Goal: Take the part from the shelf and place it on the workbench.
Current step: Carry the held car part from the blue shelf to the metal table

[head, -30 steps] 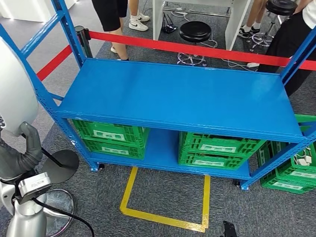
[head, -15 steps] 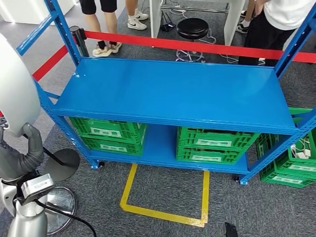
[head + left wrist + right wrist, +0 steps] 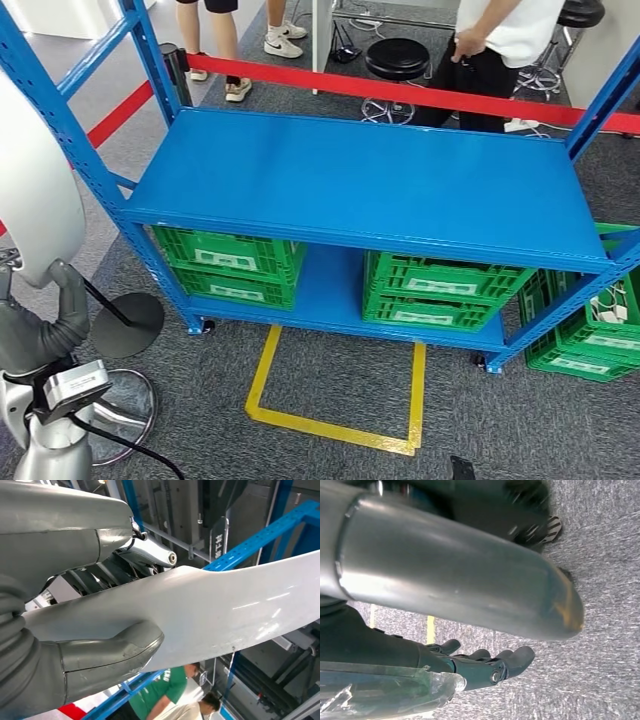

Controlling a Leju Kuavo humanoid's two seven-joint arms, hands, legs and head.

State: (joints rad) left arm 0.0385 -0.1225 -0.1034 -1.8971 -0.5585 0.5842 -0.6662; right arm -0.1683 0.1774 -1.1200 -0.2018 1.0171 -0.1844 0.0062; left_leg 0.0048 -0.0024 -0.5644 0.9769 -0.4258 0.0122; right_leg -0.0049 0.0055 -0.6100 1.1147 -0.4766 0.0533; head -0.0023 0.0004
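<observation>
The white part (image 3: 34,190) is held at the left end of the blue shelf (image 3: 362,180), gripped from below by the left robot hand (image 3: 45,320), whose grey thumb is pressed against its curved underside. The right robot hand (image 3: 482,667) is hung low in front of the shelf over the grey carpet, its dark fingers stretched out loosely with nothing between them.

Over the last second the whole scene has been shifted a little in the head view, which is read as a move of the camera, not of the shelf. The part has been kept in the same grip throughout. Behind the shelf, beyond the red tape (image 3: 362,92), a person in a white top (image 3: 498,40) has stepped in beside the black stool (image 3: 398,57), and other legs have moved off to the left.

The shelf's top board is seen bare. Green crates (image 3: 226,262) are stored on the board beneath it, and a yellow floor marking (image 3: 340,430) is laid just in front.

The pick-up is judged to be done and the task about halfway through: the part is off the shelf, and the counter has yet to be reached. A turn away from the shelf is likely to be needed next, with the wide part kept clear of the blue upright just beside it
</observation>
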